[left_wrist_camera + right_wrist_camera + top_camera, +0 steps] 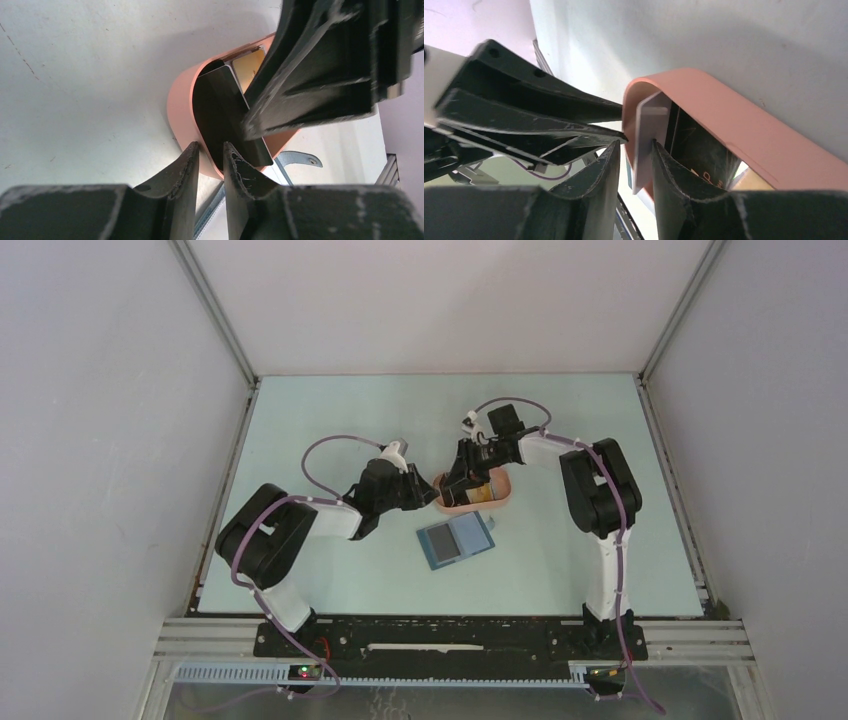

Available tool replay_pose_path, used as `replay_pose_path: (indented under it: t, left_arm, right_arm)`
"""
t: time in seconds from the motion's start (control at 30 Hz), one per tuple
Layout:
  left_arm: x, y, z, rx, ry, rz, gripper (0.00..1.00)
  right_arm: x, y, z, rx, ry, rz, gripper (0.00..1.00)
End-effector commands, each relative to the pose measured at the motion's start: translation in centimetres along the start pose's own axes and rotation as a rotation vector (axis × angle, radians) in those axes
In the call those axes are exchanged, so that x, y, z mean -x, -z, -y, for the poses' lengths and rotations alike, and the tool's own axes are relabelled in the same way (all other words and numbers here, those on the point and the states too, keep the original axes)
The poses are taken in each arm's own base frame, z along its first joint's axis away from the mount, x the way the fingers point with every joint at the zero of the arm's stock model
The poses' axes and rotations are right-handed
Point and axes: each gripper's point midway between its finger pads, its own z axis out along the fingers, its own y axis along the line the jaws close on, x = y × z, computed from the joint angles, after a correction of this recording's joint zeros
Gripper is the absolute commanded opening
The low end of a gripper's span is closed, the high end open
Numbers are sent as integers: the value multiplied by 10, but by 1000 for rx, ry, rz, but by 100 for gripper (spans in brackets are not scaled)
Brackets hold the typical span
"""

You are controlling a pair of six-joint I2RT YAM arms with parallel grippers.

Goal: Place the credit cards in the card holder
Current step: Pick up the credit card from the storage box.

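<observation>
The open blue card holder (457, 540) lies flat, just in front of a salmon tray (503, 492); its snap tab (300, 159) shows under the tray. A black credit card (220, 115) leans inside the tray with a gold one (248, 67) behind it. My left gripper (211, 146) is pinched on the tray's end wall (180, 105), one finger outside and one inside. A pale credit card (644, 135) stands on edge between the fingers of my right gripper (635, 144). One finger rests against it and a gap shows at the other.
Both grippers (428, 490) (455, 488) crowd the tray's left end, and their fingers nearly touch there. Metal frame posts and white walls border the pale green tabletop (330, 420). The arm bases sit on the near rail.
</observation>
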Motion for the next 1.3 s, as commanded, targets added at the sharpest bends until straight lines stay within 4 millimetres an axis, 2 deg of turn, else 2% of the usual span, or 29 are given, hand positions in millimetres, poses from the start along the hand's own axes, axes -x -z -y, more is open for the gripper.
replay_pose_path:
  t: [0.0, 0.4, 0.77, 0.97, 1.27]
  left_arm:
    - [21, -5, 23, -74, -7, 42, 29]
    - [22, -3, 24, -76, -7, 46, 29]
    - [24, 0, 25, -82, -8, 49, 29]
    - [25, 2, 28, -96, -12, 44, 30]
    - [30, 9, 29, -98, -18, 54, 31]
  right_arm:
    - [-18, -14, 7, -32, -31, -65, 38]
    - [-9, -6, 19, -163, 34, -27, 42]
    - [-5, 7, 1, -29, 20, -37, 42]
    - [-1, 18, 3, -7, 5, -28, 41]
    - [-3, 23, 9, -7, -15, -34, 35]
